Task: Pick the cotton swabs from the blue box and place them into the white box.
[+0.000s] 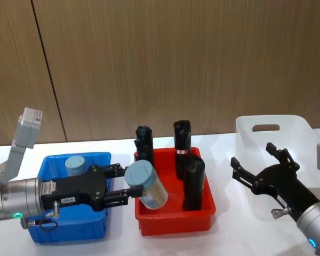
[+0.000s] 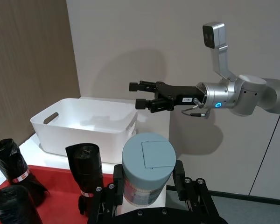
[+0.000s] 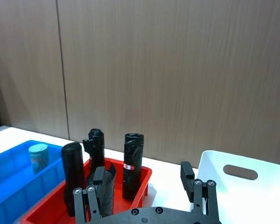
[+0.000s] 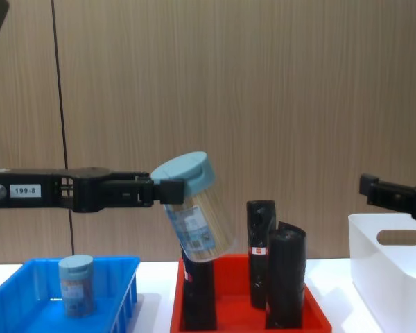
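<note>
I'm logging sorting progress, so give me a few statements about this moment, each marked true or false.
1. The left pincer grips a tilted cotton swab jar in the air. True.
2. The blue box is empty. False: another jar stands in it.
3. The right pincer is shut on a black pack. False: it is open, holding nothing, near the white box.
4. Black packs stand in the red tray. True.
</note>
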